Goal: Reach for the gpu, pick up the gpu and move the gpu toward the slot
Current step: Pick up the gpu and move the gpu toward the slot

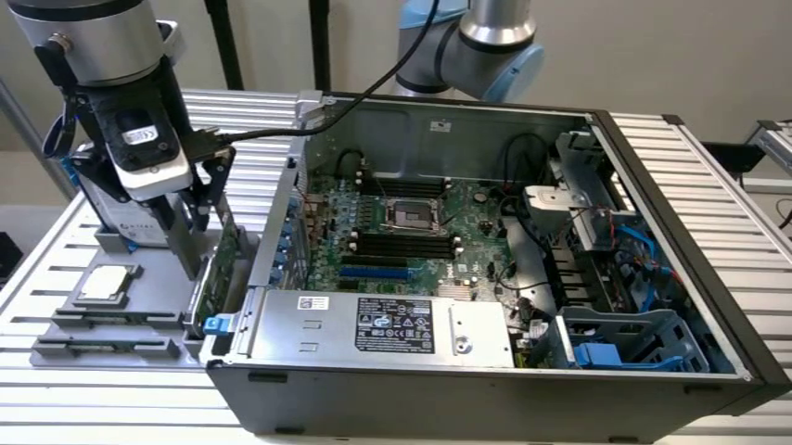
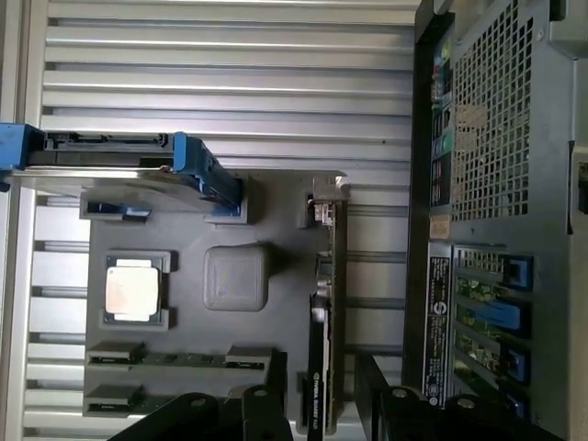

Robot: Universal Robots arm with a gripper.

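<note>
1. One gripper (image 1: 208, 243) hangs over the tray (image 1: 159, 295) at the exterior view's left. Its pincer is open, with a finger on either side of the gpu (image 1: 225, 271) and neither clamping it.
2. The gpu stands on edge at the tray's right side, just beside the case (image 1: 495, 389) wall and well apart from the cpu (image 1: 106, 283).
3. The card is thin and upright. If the fingers close off-centre, or on its parts rather than the board, it could tilt, slip or jam in its holder.
4. The case wall is close, so a lift drifting right could knock the bracket against it.
5. The wrist view gives the clearance on both sides of the card. The exterior view gives the gripper's height over the tray and the motherboard (image 1: 421, 222) inside the case.
</note>
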